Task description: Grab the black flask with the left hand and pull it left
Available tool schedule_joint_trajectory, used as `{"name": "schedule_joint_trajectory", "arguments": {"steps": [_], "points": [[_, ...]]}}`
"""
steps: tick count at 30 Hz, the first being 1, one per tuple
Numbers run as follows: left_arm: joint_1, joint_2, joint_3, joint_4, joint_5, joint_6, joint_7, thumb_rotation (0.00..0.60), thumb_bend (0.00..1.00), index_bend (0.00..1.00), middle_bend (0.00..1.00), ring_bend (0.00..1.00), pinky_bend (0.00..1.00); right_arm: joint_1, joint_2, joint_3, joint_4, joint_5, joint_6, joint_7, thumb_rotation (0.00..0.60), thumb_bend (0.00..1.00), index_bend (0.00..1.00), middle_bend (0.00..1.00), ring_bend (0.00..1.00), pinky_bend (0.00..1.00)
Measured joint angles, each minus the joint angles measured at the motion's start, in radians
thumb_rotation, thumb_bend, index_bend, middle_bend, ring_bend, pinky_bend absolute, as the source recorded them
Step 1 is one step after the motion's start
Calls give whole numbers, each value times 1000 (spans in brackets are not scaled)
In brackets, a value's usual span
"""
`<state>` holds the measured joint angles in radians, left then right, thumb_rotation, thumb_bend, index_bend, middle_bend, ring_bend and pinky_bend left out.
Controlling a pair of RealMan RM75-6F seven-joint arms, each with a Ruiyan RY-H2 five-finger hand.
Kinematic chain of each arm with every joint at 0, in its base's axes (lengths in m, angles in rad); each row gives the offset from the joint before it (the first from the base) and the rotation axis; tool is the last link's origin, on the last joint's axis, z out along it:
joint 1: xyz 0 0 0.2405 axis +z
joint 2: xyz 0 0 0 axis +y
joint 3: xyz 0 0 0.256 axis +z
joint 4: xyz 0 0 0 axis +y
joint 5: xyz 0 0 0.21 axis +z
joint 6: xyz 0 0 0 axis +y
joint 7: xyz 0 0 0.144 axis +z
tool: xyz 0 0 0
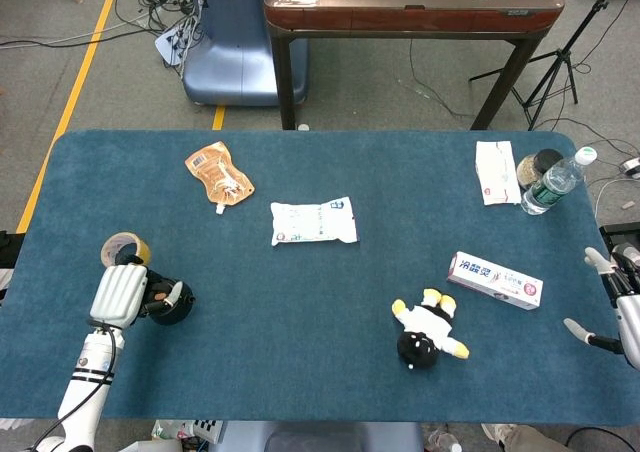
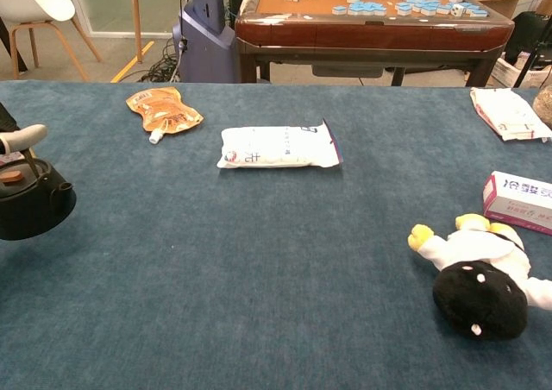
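The left hand [image 1: 122, 294] sits at the near-left corner of the blue table [image 1: 320, 372], and the black flask [image 1: 170, 303] is touching it on its right side, toward table centre. In the head view the fingers curl over the flask's top and a thumb [image 1: 174, 294] lies across it, so it looks gripped, though the contact is partly hidden. The chest view shows only a white fingertip [image 2: 21, 138] above the flask [image 2: 30, 202] at the left frame edge, the flask upright with its brown cap up. The flask looks squat and round from above, with no clear long axis along the table. There is no pull to the left; the hand and the flask stay nearly still. A tape roll [image 1: 124, 246] lies just behind the left hand, beside the path rather than in it. The right hand [image 1: 618, 307] is at the far right table edge, well apart, fingers spread, holding nothing. Judgement: grasp made, no pull under way; the risk is the flask slipping out of a top-only hold.
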<state>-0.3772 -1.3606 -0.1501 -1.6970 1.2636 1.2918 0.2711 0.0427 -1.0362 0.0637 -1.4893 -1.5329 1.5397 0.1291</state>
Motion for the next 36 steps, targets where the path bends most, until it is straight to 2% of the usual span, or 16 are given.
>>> {"name": "schedule_joint_trajectory", "arguments": {"steps": [13, 36], "points": [[-3, 8, 6, -6, 1, -11, -6, 322, 352, 1000, 1000, 966, 327, -2, -2, 1, 2, 2, 0, 1, 600, 124, 67, 229, 109, 174], [-6, 12, 10, -7, 3, -18, -16, 331, 353, 1000, 1000, 966, 374, -2, -2, 3, 1, 4, -1, 1, 600, 124, 67, 230, 110, 174]]}}
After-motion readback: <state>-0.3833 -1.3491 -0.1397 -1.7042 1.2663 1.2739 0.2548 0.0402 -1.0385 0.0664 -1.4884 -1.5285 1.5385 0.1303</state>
